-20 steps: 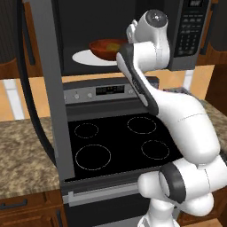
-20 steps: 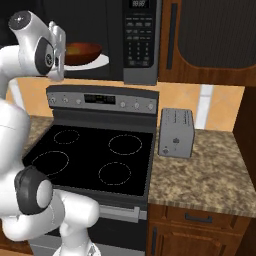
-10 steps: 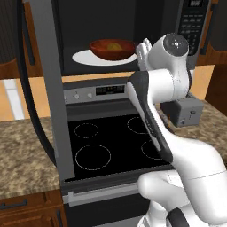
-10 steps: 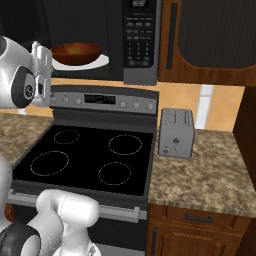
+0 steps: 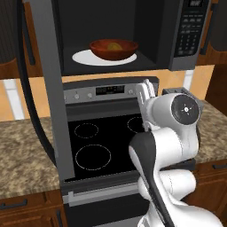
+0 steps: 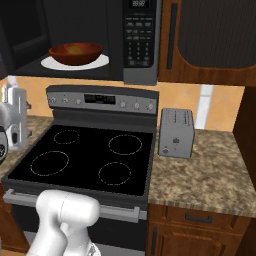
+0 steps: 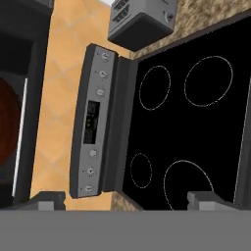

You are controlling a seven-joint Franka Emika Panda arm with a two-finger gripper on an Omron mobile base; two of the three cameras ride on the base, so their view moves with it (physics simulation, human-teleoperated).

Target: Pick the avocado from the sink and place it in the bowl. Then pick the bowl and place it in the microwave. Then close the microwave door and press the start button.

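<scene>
left base view: avocado (image 5: 115, 45) in bowl (image 5: 113, 48) inside microwave (image 5: 133, 35)

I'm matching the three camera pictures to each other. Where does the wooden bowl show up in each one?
Left base view: the bowl sits top centre, on the white plate inside the open microwave.
Right base view: bowl at upper left, same plate.
Hand view: a reddish-brown curve at the left edge, rolled sideways.
Shared landmark: the stove control panel just below it.
</scene>
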